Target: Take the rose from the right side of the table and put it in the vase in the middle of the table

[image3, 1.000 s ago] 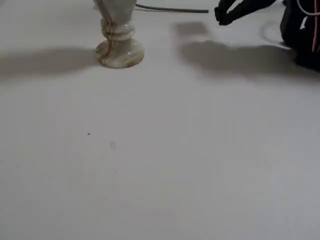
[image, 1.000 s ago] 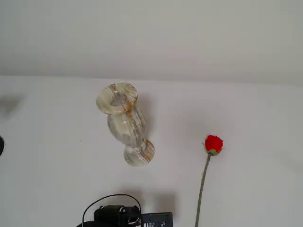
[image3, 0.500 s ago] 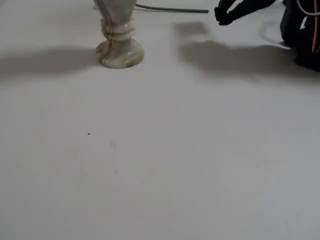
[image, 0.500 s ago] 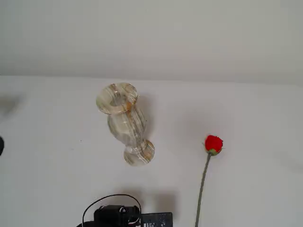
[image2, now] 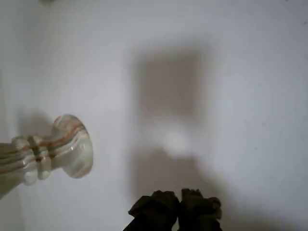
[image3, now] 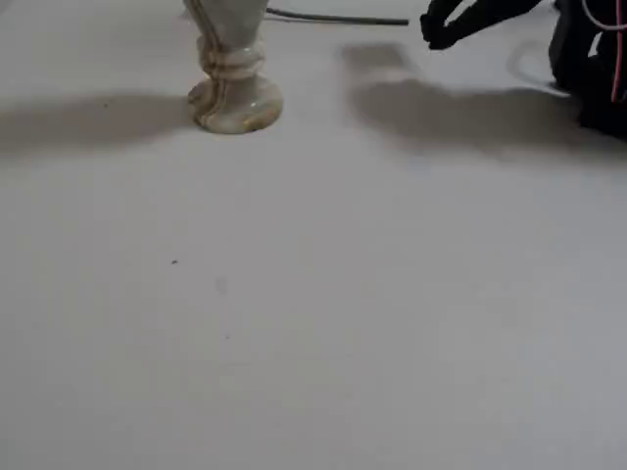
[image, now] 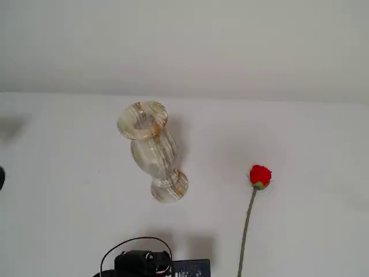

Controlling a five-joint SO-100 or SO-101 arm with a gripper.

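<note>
End effector (image2: 179, 199): fingertips pressed together, empty — above bare worktop (image: 69, 219) | rose (image: 260, 176): lying flat on worktop, right of vase in a fixed view; well apart from it | vase (image: 151, 147): upright, mid-worktop; mouth holds nothing visible

In the wrist view the gripper (image2: 179, 197) enters from the bottom edge, its two dark fingertips pressed together with nothing between them; in a fixed view it (image3: 432, 31) hangs above the surface, empty.
</note>
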